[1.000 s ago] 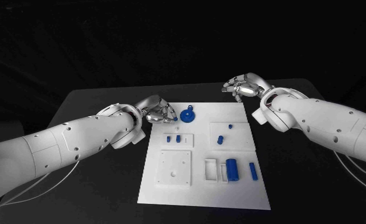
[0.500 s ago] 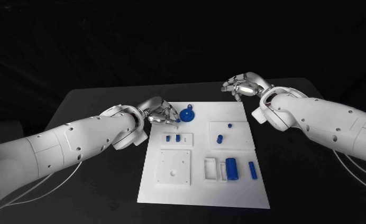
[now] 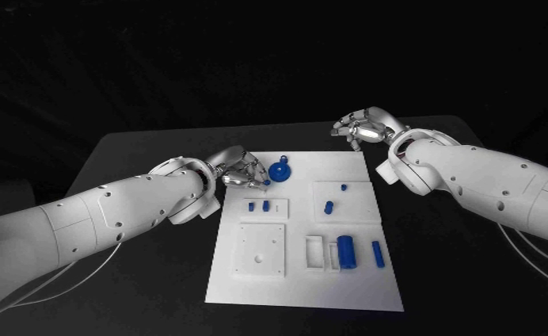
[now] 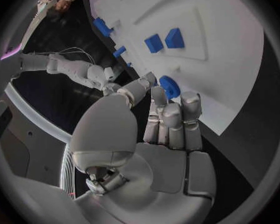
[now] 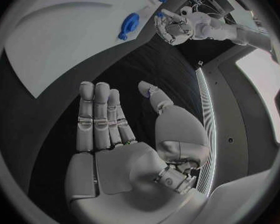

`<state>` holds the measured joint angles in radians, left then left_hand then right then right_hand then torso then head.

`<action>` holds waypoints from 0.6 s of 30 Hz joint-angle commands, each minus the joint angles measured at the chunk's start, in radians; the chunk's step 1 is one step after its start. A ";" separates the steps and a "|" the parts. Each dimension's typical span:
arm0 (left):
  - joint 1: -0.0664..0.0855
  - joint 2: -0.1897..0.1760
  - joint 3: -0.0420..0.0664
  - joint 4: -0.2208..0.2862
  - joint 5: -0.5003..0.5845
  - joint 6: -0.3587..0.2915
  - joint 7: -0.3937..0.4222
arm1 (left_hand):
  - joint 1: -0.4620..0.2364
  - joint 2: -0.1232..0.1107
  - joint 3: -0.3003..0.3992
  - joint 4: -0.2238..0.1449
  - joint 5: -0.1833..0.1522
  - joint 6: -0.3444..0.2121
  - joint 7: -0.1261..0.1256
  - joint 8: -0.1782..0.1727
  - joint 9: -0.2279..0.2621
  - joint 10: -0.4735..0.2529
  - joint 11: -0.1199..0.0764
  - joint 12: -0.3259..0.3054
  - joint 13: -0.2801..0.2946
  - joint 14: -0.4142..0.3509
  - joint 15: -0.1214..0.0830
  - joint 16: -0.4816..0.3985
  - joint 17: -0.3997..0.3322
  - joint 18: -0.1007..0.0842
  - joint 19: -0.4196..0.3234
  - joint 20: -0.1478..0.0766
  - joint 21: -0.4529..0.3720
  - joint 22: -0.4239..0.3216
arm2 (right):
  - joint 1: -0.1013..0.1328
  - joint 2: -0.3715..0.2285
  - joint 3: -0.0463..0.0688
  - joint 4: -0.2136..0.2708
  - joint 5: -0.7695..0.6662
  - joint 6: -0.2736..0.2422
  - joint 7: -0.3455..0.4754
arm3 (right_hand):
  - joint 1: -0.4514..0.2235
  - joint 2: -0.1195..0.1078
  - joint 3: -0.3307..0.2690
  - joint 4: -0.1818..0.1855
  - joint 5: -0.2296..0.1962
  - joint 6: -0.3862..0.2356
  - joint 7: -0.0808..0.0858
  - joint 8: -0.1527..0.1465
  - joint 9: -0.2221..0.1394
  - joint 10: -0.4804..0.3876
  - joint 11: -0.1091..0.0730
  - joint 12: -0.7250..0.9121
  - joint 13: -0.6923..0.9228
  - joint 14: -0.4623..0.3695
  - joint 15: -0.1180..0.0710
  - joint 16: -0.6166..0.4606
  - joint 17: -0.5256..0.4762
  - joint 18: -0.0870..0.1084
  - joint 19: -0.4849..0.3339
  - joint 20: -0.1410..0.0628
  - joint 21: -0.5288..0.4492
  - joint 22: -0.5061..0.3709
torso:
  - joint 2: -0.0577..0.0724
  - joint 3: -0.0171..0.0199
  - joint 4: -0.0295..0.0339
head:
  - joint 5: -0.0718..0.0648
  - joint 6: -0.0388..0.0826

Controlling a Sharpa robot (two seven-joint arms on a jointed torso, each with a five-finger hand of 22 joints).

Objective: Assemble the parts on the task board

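The white task board [image 3: 356, 288] lies in the middle of the black table. A round blue part [image 3: 281, 172] sits near its far left corner, also seen in the left wrist view as a blue disc [image 4: 170, 87]. My left hand [image 3: 241, 168] hovers at that corner with its fingers [image 4: 170, 117] curled close together, their tips just short of the round part, and a small blue piece shows at them. My right hand [image 3: 363, 129] is over the bare table beyond the board's far right corner; its fingers [image 5: 99, 117] are straight, the thumb stands apart, and it holds nothing.
Two small blue pieces [image 3: 259, 207] stand in a recessed panel. Two more [image 3: 329, 208] lie at mid-right. A blue cylinder [image 3: 345, 251] and a thin blue pin [image 3: 377, 253] lie near white frames [image 3: 315, 253], beside a square white plate [image 3: 261, 250].
My left hand has crept slightly toward the round blue part. The right hand has barely moved.
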<state>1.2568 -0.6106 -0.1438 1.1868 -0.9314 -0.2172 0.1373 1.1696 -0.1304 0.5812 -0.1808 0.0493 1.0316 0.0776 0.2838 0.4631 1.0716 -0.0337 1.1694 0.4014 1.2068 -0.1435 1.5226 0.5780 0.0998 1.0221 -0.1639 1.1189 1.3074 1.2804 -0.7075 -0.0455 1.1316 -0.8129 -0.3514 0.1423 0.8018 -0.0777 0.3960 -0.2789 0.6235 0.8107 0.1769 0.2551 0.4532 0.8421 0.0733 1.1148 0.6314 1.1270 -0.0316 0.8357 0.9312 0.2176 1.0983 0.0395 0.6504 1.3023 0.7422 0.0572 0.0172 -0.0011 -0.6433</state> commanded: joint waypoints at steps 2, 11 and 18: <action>-0.001 0.004 0.000 -0.002 -0.038 0.018 0.012 | -0.006 0.004 0.000 -0.005 0.006 -0.002 0.002 -0.003 0.000 -0.001 0.001 0.005 -0.001 -0.003 0.001 0.005 0.002 0.011 0.001 -0.073 0.004 0.018 | 0.000 0.000 0.001 0.000 0.002 0.004 0.009 | -0.008 0.001 0.003 0.002 0.006 -0.002 0.008 0.007 -0.001 -0.008 0.001 0.006 0.001 -0.006 0.001 0.006 -0.001 0.044 0.004 -0.003 -0.006 0.002 | 0.000 0.0000 0.0006 | 0.000 -0.001; -0.005 0.006 0.000 -0.008 -0.063 0.021 0.008 | -0.007 0.005 -0.001 -0.007 0.006 -0.001 0.002 -0.003 0.000 -0.002 0.001 0.006 -0.001 -0.003 0.001 0.005 0.002 0.011 0.001 -0.073 0.005 0.018 | 0.000 0.000 0.001 0.001 0.002 0.004 0.009 | -0.008 0.001 0.003 0.002 0.006 -0.002 0.008 0.007 -0.001 -0.008 0.001 0.007 0.001 -0.006 0.001 0.006 -0.001 0.044 0.004 -0.003 -0.006 0.002 | 0.000 -0.0008 0.0004 | 0.000 -0.003; -0.005 0.010 0.000 -0.013 -0.065 0.019 0.005 | -0.007 0.005 -0.001 -0.008 0.006 -0.001 0.002 -0.003 0.000 -0.001 0.001 0.006 -0.001 -0.003 0.001 0.005 0.003 0.011 0.000 -0.073 0.006 0.018 | 0.000 0.001 0.001 0.001 0.002 0.004 0.010 | -0.008 0.001 0.003 0.002 0.006 -0.002 0.008 0.007 -0.001 -0.008 0.001 0.007 0.000 -0.006 0.001 0.006 -0.001 0.044 0.005 -0.003 -0.006 0.002 | 0.000 -0.0003 0.0004 | -0.001 -0.004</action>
<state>1.2522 -0.6036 -0.1442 1.1739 -0.9821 -0.2091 0.1360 1.1696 -0.1305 0.5784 -0.1835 0.0493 1.0319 0.0760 0.2838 0.4630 1.0715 -0.0337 1.1725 0.4015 1.2069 -0.1434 1.5226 0.5801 0.0967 1.0222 -0.1638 1.1188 1.3080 1.2804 -0.7072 -0.0455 1.1319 -0.8128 -0.3514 0.1425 0.8018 -0.0777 0.3960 -0.2789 0.6235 0.8085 0.1792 0.2551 0.4532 0.8422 0.0735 1.1178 0.6312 1.1270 -0.0316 0.8357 0.9312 0.2176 1.0983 0.0395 0.6504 1.3034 0.7423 0.0567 0.0176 -0.0018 -0.6469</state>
